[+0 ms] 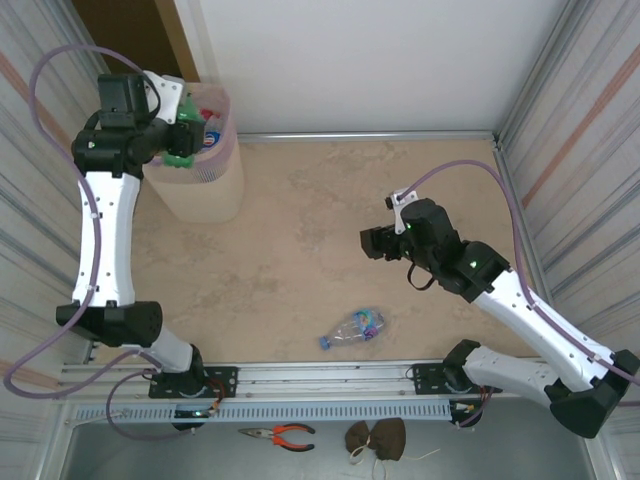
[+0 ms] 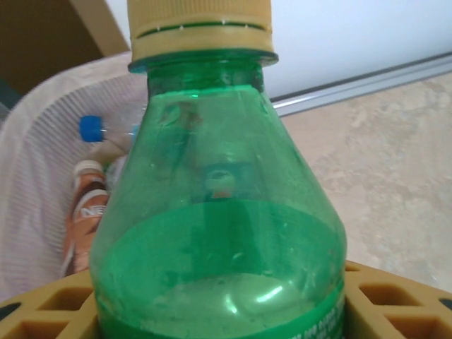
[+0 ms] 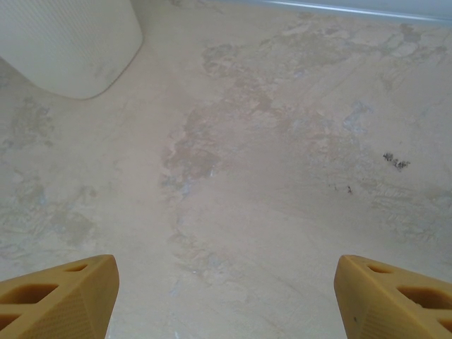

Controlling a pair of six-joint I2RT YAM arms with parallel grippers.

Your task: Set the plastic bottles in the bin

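Lying low-centre in the top view, a crumpled clear plastic bottle with a blue cap (image 1: pixel 354 328) rests on the beige table (image 1: pixel 300 220). Higher, right of centre, the right arm bends inward, its right gripper (image 1: pixel 372 243) empty with fingers (image 3: pixel 63 296) spread. At upper left, the left arm stretches upward; its left gripper (image 1: pixel 183 142) pinches a green plastic bottle with a tan cap (image 2: pixel 219 233) above the pale pink perforated bin (image 1: pixel 205 190).

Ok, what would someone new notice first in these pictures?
The green bottle, pinched in the left gripper over the pink bin at the far left corner of the table. Then one clear bottle lying on its side near the front edge, and the right gripper hanging open over bare tabletop.
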